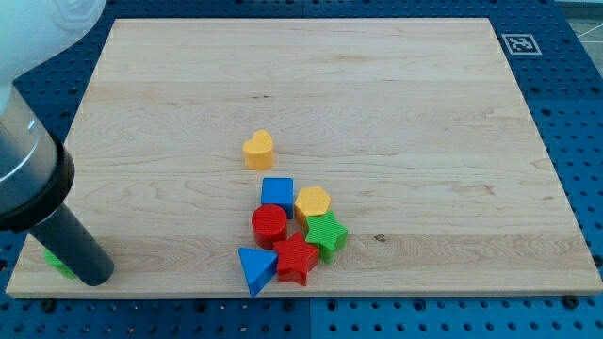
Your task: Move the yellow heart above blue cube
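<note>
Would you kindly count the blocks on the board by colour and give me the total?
Yellow: 2, the yellow heart and the yellow hexagon
Blue: 2, the blue cube and the blue triangle
Red: 2, the red cylinder and the red star
Green: 2, the green star and a green block partly hidden beside my tip
Total: 8

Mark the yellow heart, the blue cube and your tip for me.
yellow heart (258, 149), camera view, its top face.
blue cube (277, 192), camera view, its top face.
my tip (94, 275), camera view, the rod's lower end, at the view's bottom left, far from both blocks.
</note>
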You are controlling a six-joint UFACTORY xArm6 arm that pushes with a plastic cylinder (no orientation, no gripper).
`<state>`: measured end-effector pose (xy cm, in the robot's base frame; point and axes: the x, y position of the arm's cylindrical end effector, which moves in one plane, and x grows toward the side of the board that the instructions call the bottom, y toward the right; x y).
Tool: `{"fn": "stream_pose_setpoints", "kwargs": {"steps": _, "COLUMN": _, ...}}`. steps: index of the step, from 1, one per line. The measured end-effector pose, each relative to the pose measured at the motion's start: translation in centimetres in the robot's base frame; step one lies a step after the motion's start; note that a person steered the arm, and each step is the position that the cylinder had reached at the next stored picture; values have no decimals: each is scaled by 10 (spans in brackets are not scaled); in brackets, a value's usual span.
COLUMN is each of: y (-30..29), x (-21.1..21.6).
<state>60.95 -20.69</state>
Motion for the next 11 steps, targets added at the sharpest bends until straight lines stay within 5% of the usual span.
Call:
{"fn": "stream_pose_setpoints", "kwargs": {"steps": 1, "y": 87, "x": -6}}
{"fn": "stream_pose_setpoints", "kwargs": {"steps": 2, "y": 128, "x": -78}}
{"fn": "stream_pose_setpoints", "kwargs": {"steps": 4, "y": 116, "x": -198}}
{"fn": "stream_pose_setpoints", "kwargs": {"steps": 7, "y": 147, "x": -260}}
{"fn": "stream_pose_setpoints", "kwargs": {"steps": 9, "y": 147, "x": -240}}
{"fn": "stream_pose_setpoints", "kwargs": {"steps": 11, "y": 147, "x": -170}}
